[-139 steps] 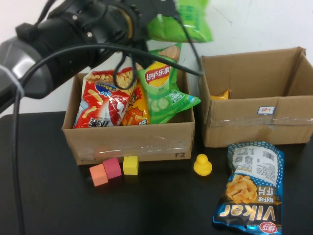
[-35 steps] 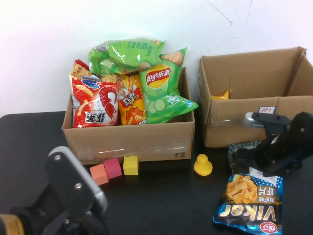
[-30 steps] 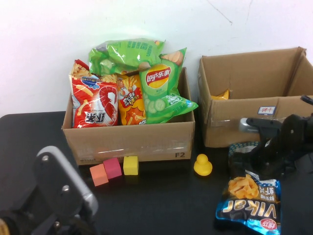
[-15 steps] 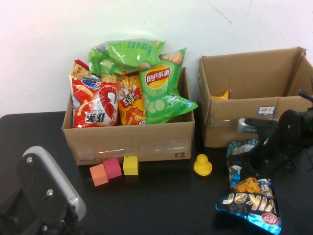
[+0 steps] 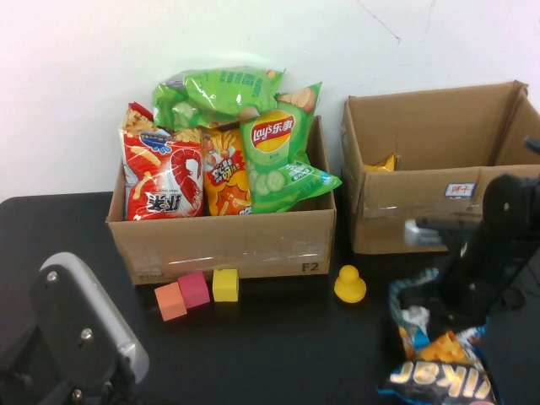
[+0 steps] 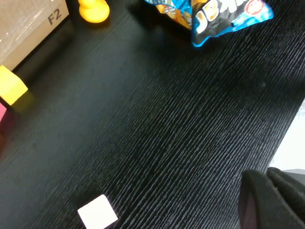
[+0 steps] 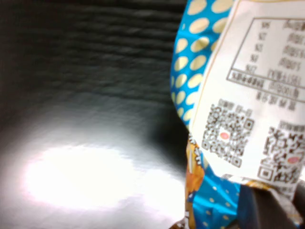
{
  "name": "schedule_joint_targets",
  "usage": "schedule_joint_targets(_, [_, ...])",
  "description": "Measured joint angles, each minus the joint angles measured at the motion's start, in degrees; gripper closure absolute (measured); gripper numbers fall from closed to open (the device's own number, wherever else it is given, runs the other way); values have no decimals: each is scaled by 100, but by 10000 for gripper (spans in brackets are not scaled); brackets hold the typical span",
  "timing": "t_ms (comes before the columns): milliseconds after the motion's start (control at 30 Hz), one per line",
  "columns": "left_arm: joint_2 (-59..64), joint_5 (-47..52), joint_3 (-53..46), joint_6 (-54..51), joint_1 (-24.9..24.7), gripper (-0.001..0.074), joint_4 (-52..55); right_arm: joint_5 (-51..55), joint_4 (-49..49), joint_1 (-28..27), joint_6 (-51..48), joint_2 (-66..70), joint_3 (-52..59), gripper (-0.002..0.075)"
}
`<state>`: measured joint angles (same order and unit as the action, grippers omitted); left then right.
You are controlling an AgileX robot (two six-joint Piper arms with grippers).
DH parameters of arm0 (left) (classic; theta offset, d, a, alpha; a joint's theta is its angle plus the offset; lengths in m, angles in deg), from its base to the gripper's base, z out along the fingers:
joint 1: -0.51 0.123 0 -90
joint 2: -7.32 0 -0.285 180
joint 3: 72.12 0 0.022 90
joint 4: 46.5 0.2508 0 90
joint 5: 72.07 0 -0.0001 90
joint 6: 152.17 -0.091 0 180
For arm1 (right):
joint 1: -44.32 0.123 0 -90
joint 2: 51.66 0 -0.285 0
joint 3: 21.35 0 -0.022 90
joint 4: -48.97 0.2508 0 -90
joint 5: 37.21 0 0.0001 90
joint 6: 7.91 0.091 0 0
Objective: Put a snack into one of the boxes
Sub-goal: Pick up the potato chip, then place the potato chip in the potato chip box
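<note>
Right claw (image 5: 439, 305) closing on top edge of blue Vikar snack bag (image 5: 439, 371), bag lying crumpled on desk (image 5: 278, 354) near 5 o'clock, below open right box (image 5: 439, 211). Left claw (image 5: 72, 359) parked at 7 o'clock, fingers shut. Left box (image 5: 224, 240) at 11 o'clock stuffed with snacks. Yellow duck (image 5: 349, 284) between boxes. Three cubes (image 5: 197, 293) in front of left box.
</note>
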<state>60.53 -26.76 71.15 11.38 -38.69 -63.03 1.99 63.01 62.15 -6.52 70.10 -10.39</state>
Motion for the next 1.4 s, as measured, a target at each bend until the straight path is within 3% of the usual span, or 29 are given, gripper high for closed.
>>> schedule_joint_targets(267, [0, -63, 0, -28, 0, 736, 49, 225, 154, 407, -139, -1087, 0, 694])
schedule_joint_targets(467, [0, -77, 0, -28, 0, 736, 116, 301, 1290, 693, -1058, -1782, -43, 696])
schedule_joint_targets(633, [0, -77, 0, 143, 0, 736, 347, 162, 2190, 734, -1838, -1869, -833, 697])
schedule_joint_targets(967, [0, -77, 0, 619, 0, 736, 944, -661, 2618, 738, -2009, -420, -3354, 698])
schedule_joint_targets(1133, [-12, 7, -29, 711, 0, 736, 1054, -532, 3276, 794, -2689, 591, -4512, 698])
schedule_joint_targets(1400, [-12, 165, -28, 720, 0, 736, 1325, -693, 3576, 998, -3464, 1773, -5401, 698])
